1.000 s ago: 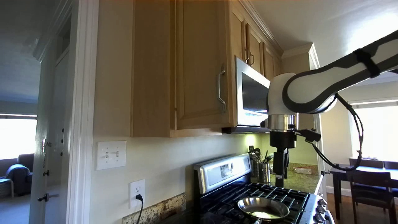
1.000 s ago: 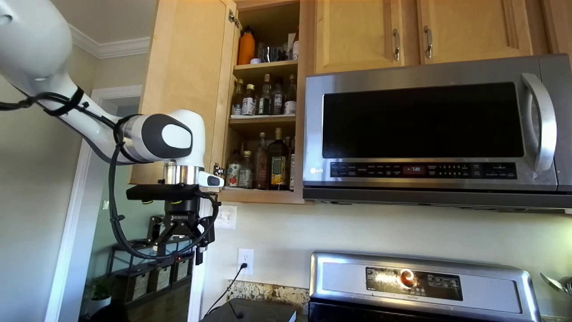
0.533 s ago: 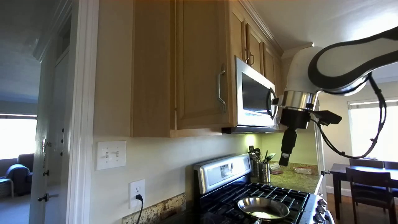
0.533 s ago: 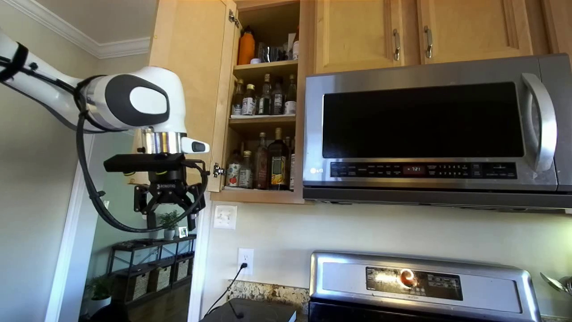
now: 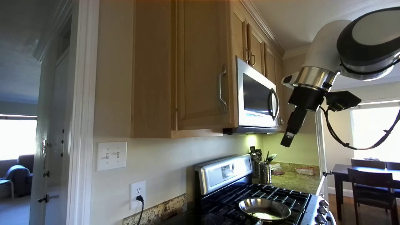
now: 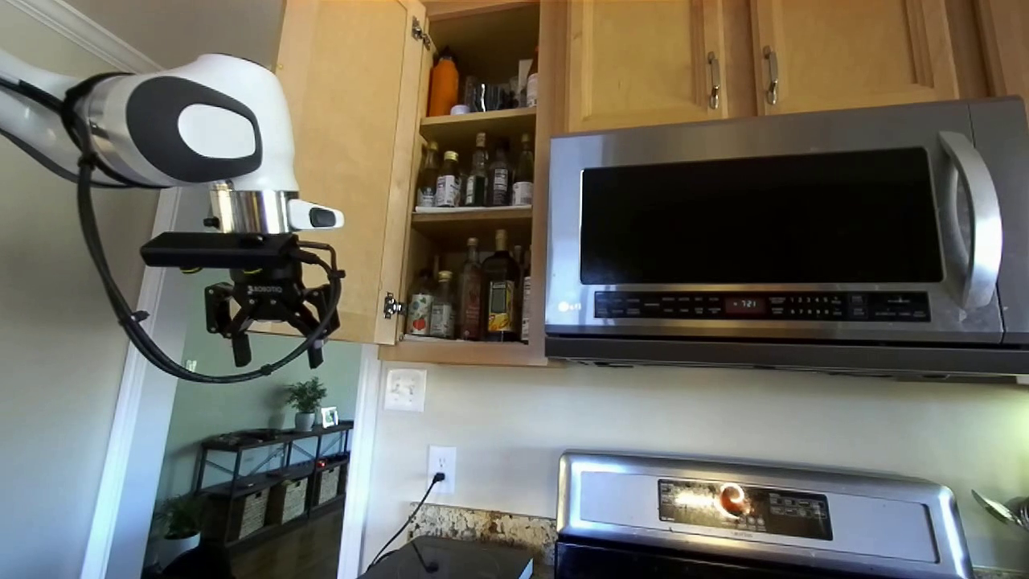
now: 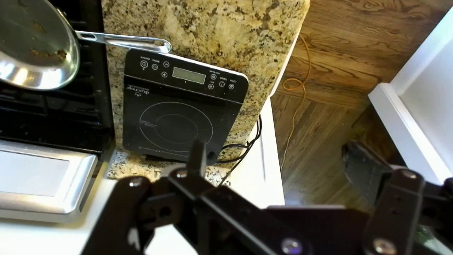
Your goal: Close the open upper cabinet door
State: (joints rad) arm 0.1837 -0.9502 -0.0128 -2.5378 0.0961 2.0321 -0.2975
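The upper cabinet door (image 6: 346, 153) stands open in both exterior views. In an exterior view its outer panel (image 5: 203, 62) and slim silver bar handle (image 5: 220, 89) show. From the opposite side its bare inner face shows, with hinges at the cabinet edge (image 6: 394, 305). My gripper (image 6: 279, 356) hangs pointing down and tilted, in front of the door's lower part in that view. In an exterior view the gripper (image 5: 287, 142) is apart from the door, right of the microwave. In the wrist view the gripper (image 7: 272, 148) is open, fingers wide apart, with nothing between them.
Shelves with several bottles (image 6: 500, 289) show inside the cabinet. The microwave (image 6: 764, 217) is right beside it. Below are the stove with a steel pan (image 5: 265, 208), an induction cooktop (image 7: 177, 120) and the granite counter (image 7: 212, 24). A doorway is at the left (image 6: 366, 450).
My arm and gripper have risen and moved away from the cabinet, with the gripper tilting more. The gripper stays open. The cabinet door has not moved.
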